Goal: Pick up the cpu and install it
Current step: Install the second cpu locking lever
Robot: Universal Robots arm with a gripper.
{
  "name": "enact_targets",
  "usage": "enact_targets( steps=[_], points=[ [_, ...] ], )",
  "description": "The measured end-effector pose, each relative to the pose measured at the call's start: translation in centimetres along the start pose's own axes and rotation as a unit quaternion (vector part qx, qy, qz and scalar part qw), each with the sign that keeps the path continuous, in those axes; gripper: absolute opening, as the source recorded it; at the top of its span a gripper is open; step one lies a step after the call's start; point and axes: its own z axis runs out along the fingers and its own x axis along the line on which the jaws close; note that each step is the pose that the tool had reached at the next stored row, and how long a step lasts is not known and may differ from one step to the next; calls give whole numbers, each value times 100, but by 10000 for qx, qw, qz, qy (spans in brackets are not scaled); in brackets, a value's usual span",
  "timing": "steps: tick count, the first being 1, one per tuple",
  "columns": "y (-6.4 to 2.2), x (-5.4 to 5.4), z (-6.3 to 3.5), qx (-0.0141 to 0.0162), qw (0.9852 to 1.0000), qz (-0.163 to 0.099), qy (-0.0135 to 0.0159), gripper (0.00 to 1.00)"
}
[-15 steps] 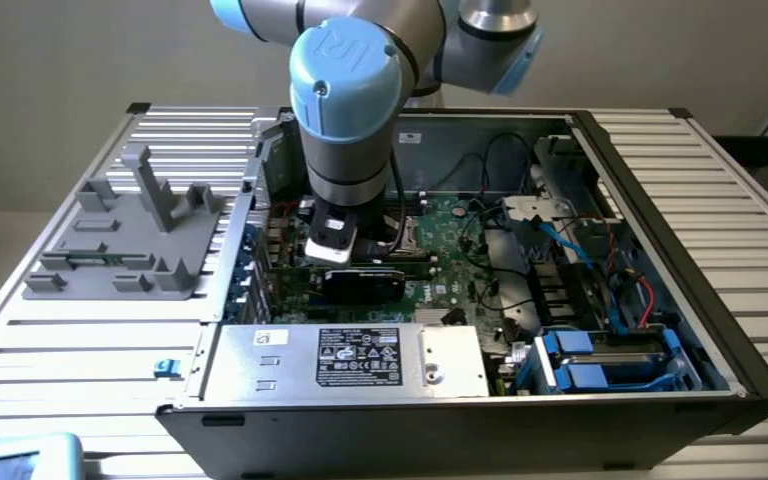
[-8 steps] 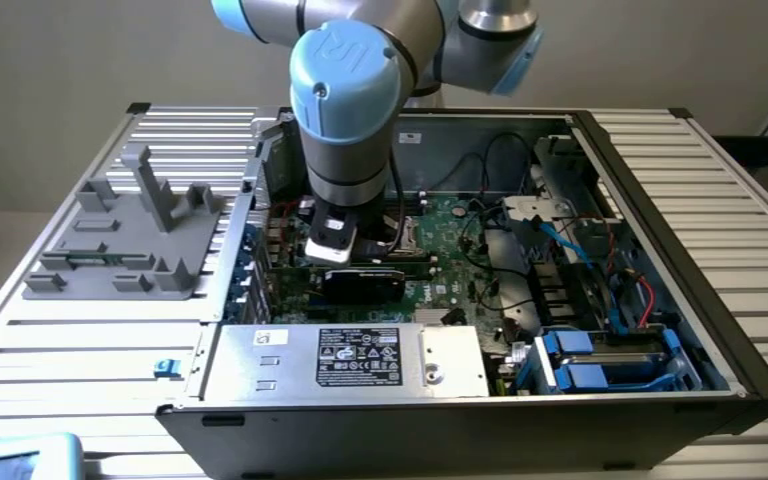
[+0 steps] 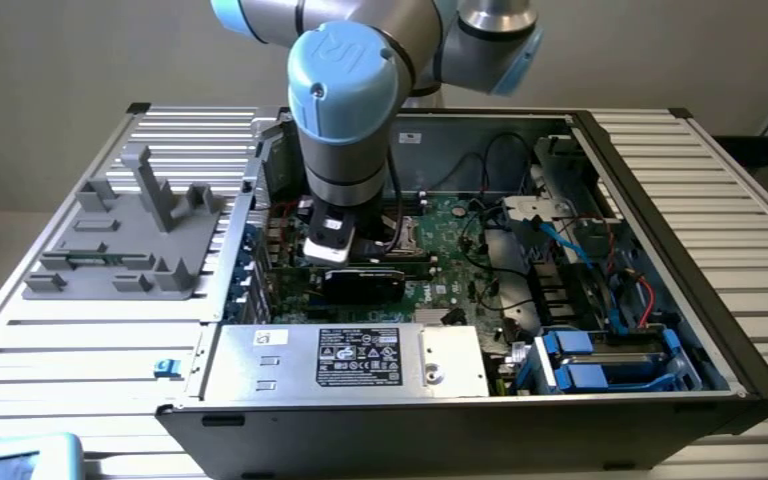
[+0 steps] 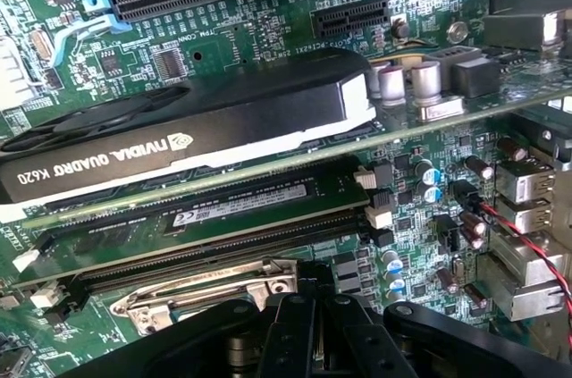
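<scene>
Your arm [image 3: 344, 110] reaches down into open computer case [image 3: 704, 330], wrist above motherboard [image 3: 458, 255]. Gripper [image 4: 313, 329] sits directly over CPU socket [image 4: 210, 298]; you see socket's metal frame just beyond black gripper body. You cannot tell from either view where cpu lies. Black graphics card [image 4: 179, 128], marked NVIDIA Quadro K620, stands beside memory slots [image 4: 223, 217]. Case rests on slatted metal table [image 3: 77, 340]; grey fixture [image 3: 137, 235] stands at exterior view's left. Plain pale wall [image 3: 77, 50] behind.
</scene>
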Motion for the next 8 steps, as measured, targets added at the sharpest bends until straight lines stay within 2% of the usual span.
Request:
enact_targets(
  steps=[8],
  points=[
    [-3,-4,7,-3,10000,0,0,11]
  ],
)
